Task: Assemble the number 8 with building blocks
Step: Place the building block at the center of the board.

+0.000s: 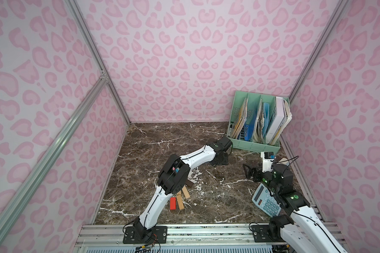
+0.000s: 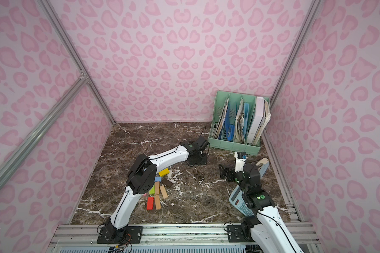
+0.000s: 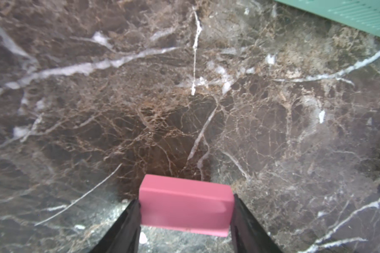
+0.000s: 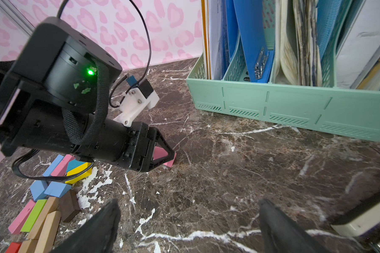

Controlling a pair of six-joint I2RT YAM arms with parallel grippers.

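Surface: tabletop was dark veined marble.
Room: walls wore pink leopard spots.
Left gripper: clamped pink block.
Right gripper: gaped wide.

I can count fourteen blocks, one calculator, one green file rack and two robot arms.

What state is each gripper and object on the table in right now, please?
left gripper, shut on the pink block.
pink block, clamped between the jaws, low by the tabletop; contact unclear.
right gripper, open and empty.
loose blocks, lying in a jumbled heap, no figure formed.
calculator, lying flat, face up.
file organizer, upright, packed with folders.
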